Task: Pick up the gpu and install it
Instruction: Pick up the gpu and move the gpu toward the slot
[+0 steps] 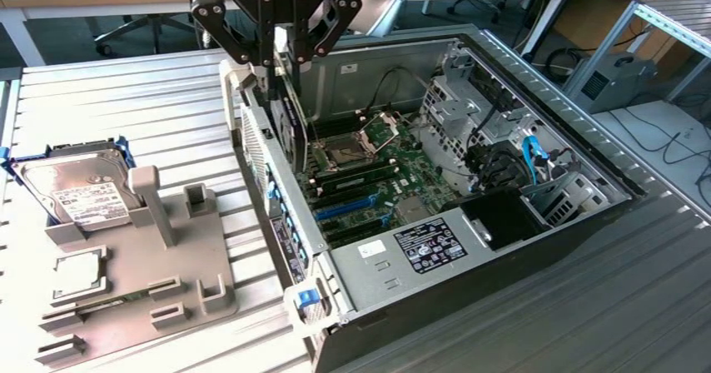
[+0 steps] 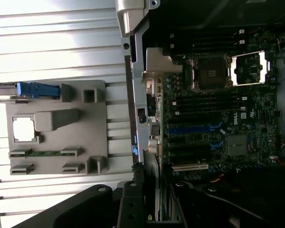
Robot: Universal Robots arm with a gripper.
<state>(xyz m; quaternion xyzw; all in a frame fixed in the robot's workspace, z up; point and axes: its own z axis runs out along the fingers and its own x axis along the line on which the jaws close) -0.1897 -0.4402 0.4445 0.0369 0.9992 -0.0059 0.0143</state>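
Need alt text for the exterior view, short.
A robot gripper holds the gpu upright and edge-on over the motherboard of an open computer case, close to one case wall. On the exterior view's left, a gray parts holder carries a hard drive.

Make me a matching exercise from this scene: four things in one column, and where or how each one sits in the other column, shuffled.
Things:
1. gpu
2. hard drive
3. processor chip
4. CPU socket

Places:
A. flat in a square recess of the grey holder
B. on the motherboard, cover plate swung open
C. held edge-on by the gripper over the computer case
D. at the holder's end, white label showing

Pairs: 1-C, 2-D, 3-A, 4-B
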